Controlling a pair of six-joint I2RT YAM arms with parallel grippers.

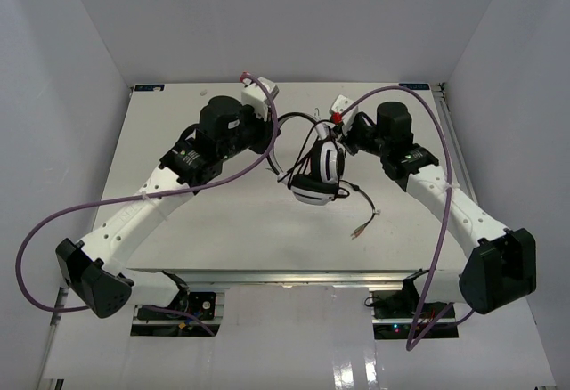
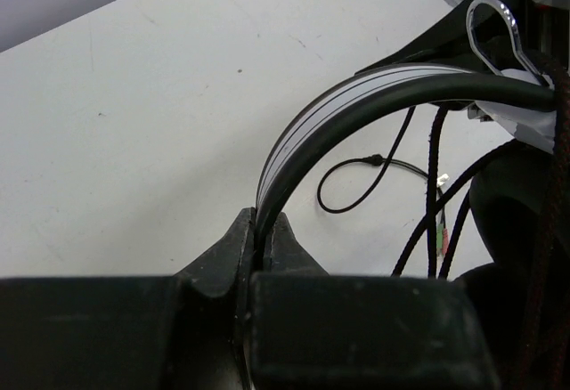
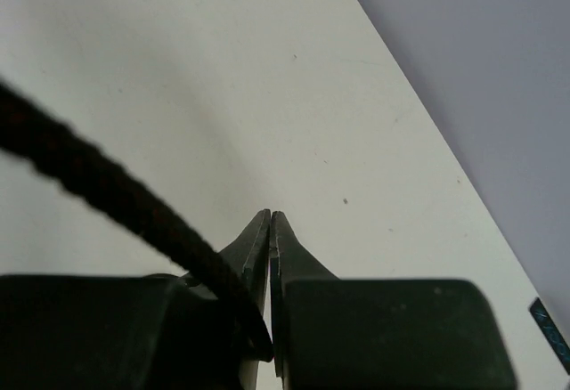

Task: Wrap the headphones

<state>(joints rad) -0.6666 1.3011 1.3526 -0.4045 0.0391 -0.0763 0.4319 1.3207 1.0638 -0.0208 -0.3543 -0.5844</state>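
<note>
1. And there were the headphones [image 1: 318, 174], mid-table [image 1: 178, 239], ear cups stacked, long axis running leftward along the arched headband [image 2: 374, 87].
2. Left of the cups, the left gripper [image 2: 263, 230] had its jaws clamped on that headband's edge.
3. Just beyond the cups, the right gripper [image 3: 270, 223] had its jaws pressed together, the cord [image 3: 98, 185] pinched low between them.
4. The top view caught the frayed end [image 1: 363, 223], nearer than the cups and to their right.
</note>
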